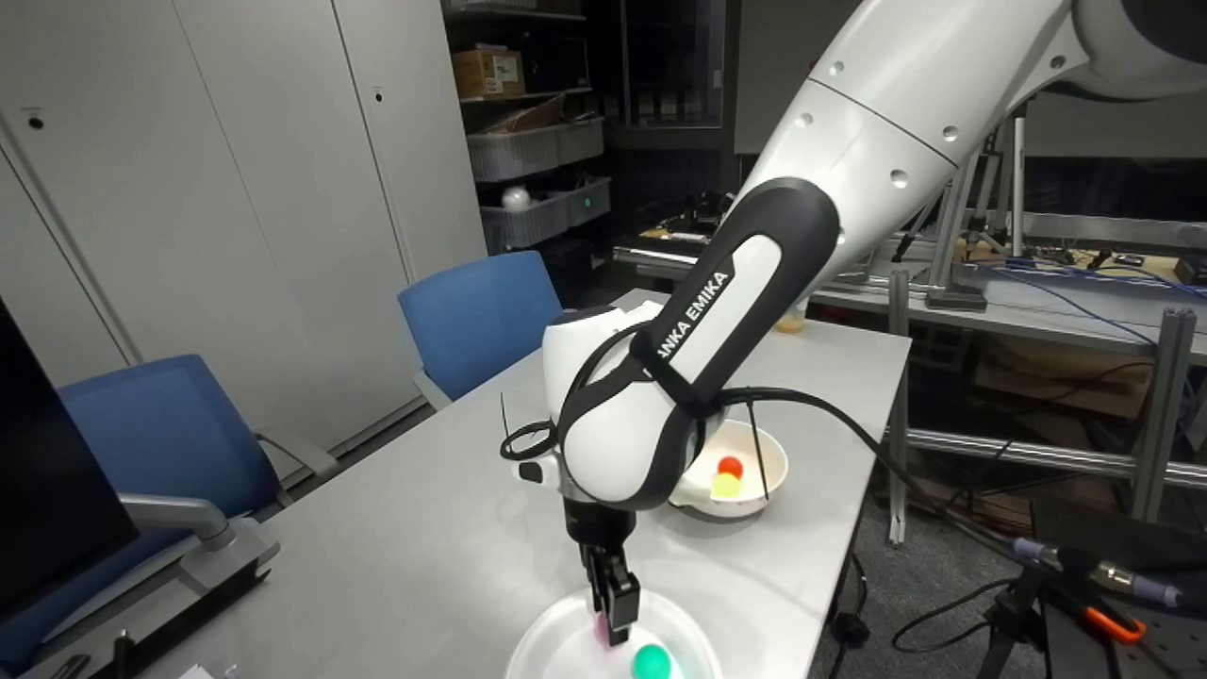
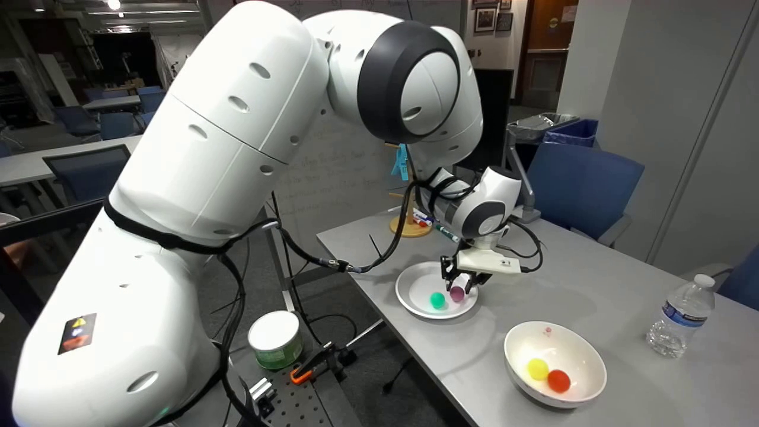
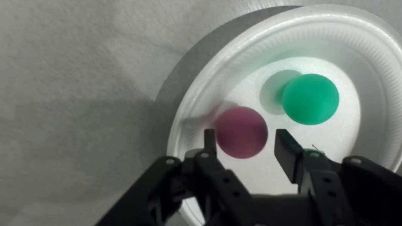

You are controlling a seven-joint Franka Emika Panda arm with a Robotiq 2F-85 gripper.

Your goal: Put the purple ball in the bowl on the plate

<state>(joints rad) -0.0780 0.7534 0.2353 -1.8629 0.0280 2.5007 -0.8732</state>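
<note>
The purple ball rests on the white plate beside the green ball. It also shows in both exterior views, partly covered by a finger in one of them. My gripper is open over the plate, with the purple ball between its fingertips. The left finger in the wrist view is close against the ball; a gap shows on the right side. The white bowl stands apart on the table, holding a yellow ball and a red ball. It is partly behind the arm in an exterior view.
A water bottle stands on the table beyond the bowl. A wooden stand and markers are at the table's far end. Black cables hang along the arm. Blue chairs stand along one table side.
</note>
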